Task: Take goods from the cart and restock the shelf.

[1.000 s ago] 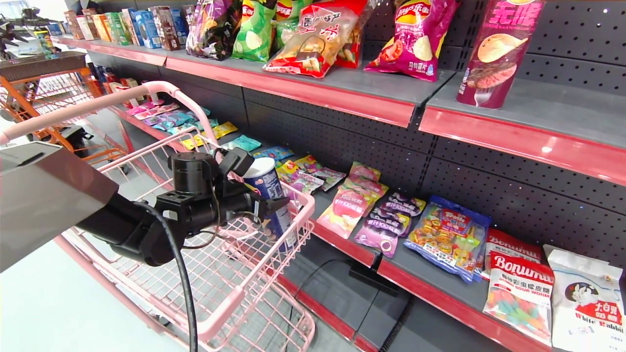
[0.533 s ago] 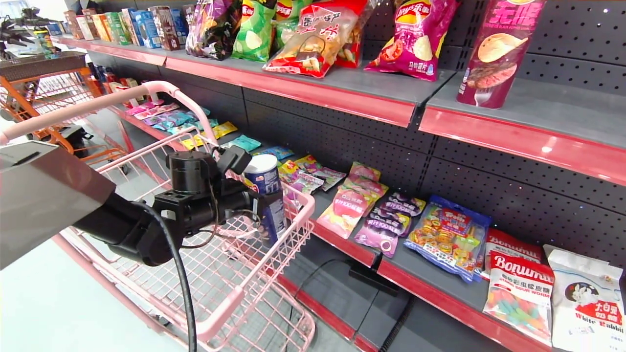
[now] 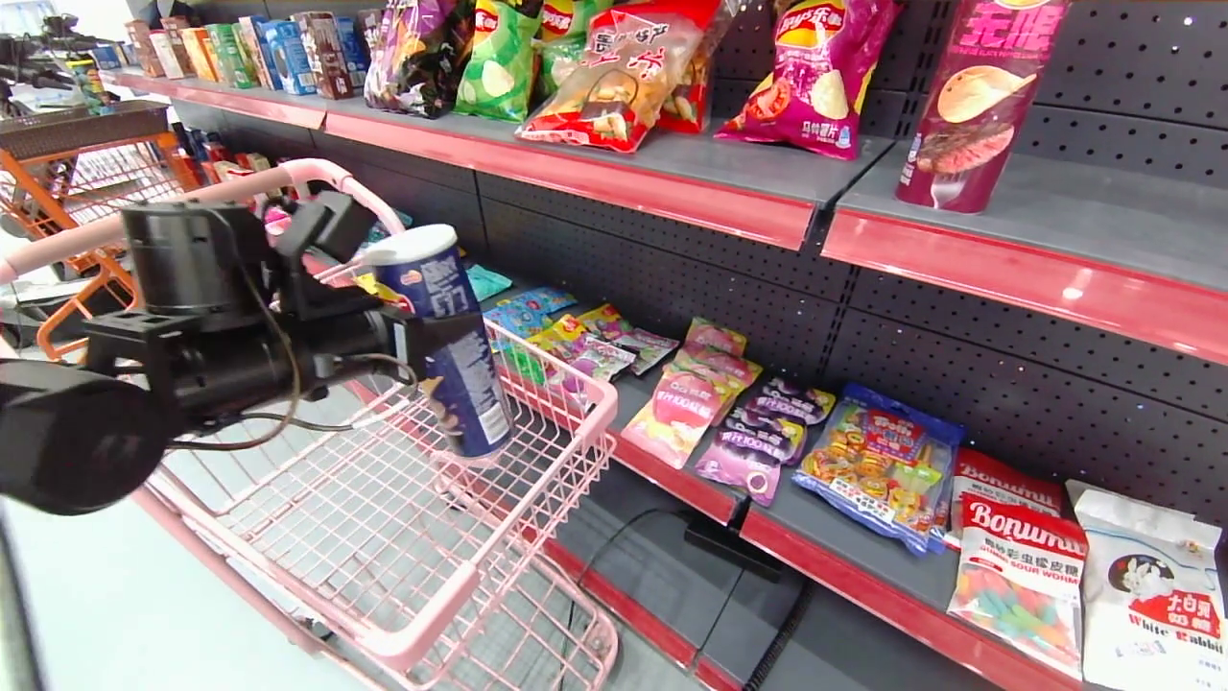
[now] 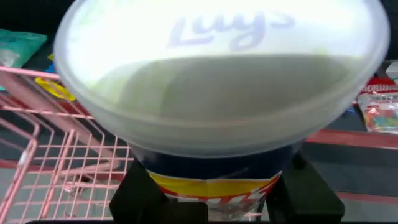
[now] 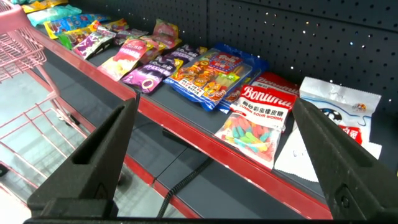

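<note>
You can see white lettering running down the side of the blue can (image 3: 449, 357), and faint bluish script showing through its clear lid (image 4: 224, 37). Large pink characters head the tall maroon chip pack (image 3: 971, 96). White block letters cross the red tops of the candy bags (image 3: 1019, 561). Red words sit low on the white bag (image 3: 1151, 600).

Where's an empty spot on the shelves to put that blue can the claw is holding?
The top shelf has bare grey room right of the tall red chip pack, and a smaller gap between it and the pink chip bag. The lower shelf is crowded with candy bags. The blue can in the left claw probably fits there.
</note>
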{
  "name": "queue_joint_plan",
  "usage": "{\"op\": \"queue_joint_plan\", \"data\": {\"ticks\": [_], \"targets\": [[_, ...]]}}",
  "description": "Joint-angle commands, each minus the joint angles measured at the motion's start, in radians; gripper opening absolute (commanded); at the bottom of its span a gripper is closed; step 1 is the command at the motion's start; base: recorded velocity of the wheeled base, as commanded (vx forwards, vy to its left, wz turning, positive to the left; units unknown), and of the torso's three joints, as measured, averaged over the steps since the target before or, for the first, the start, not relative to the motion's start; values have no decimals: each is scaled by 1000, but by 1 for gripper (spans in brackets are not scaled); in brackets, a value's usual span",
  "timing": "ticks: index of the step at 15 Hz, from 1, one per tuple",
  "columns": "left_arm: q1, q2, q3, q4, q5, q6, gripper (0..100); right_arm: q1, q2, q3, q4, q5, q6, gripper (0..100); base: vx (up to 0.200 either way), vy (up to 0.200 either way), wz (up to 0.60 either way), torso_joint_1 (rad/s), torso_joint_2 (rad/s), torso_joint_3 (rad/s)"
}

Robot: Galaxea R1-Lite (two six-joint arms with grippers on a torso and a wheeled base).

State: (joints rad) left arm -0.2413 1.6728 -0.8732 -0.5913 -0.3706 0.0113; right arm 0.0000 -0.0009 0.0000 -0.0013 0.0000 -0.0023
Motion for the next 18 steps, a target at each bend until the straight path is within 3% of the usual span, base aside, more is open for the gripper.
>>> {"op": "queue_joint_plan", "data": {"ticks": [1,4,9,12,13,16,18], "targets": [[57,-317,11,182,1,-31,0,2,1,0,0,0,1,100,0,0,0,0,0,0],[97,-582,76,375,-7,-33,0,0,1,0,0,-2,-1,100,0,0,0,0,0,0],[99,-953,209,479,-1,-28,0,0,1,0,0,-8,-1,100,0,0,0,0,0,0],[122,-1021,223,521,96,-28,0,0,1,0,0,-8,1,100,0,0,0,0,0,0],[128,-1050,289,513,179,-24,0,0,1,0,0,-9,2,100,0,0,0,0,0,0],[128,-1197,393,524,183,-10,0,0,1,0,0,-8,-1,100,0,0,0,0,0,0],[128,-1269,401,530,182,-10,0,0,1,0,0,-8,1,100,0,0,0,0,0,0]]}}
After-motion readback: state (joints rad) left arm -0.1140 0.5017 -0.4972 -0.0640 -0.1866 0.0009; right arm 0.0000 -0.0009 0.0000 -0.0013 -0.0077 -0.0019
